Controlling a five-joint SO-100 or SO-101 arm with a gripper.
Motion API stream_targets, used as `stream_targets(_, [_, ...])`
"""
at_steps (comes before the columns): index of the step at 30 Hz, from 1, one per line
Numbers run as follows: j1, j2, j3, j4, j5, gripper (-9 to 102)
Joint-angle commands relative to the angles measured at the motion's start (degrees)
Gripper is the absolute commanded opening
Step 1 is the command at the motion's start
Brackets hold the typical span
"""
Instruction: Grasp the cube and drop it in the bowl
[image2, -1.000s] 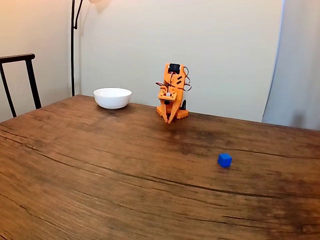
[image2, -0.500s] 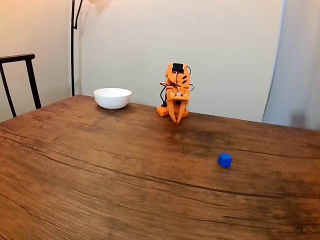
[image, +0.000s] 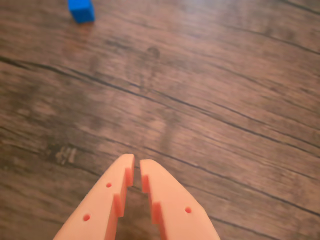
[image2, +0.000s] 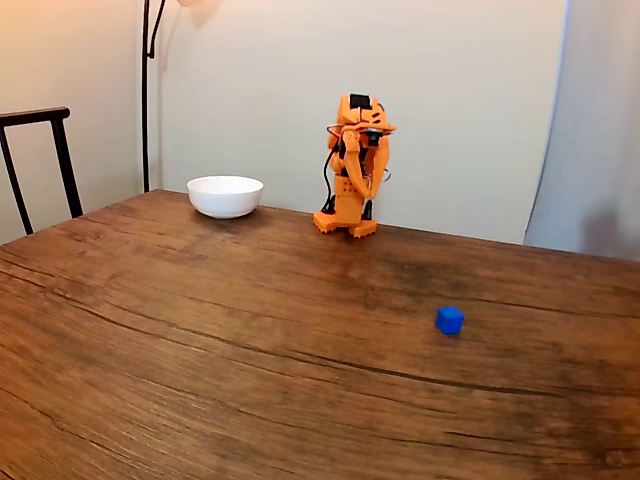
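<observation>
Only the fixed view catches the bowl (image2: 225, 195) beside the arm (image2: 355, 165).

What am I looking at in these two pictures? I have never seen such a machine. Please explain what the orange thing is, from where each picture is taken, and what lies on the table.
The orange thing is a small robot arm that stands at the far side of a wooden table. The fixed view comes from a camera that stands still across the table and faces the arm. The wrist view comes from a camera that rides on the arm and looks down along its tool, the two-finger part that grasps things. Its two orange fingers are almost together, with a thin gap and nothing between them.

On the table lie a small blue cube, which the wrist view shows at its top left corner, and a white bowl to the left of the arm in the fixed view. A dark chair stands at the left edge.
</observation>
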Motion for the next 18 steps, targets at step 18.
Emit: stream_targets(18, [-3.8, -52.7, -30.8, -16.3, 5.7, 0])
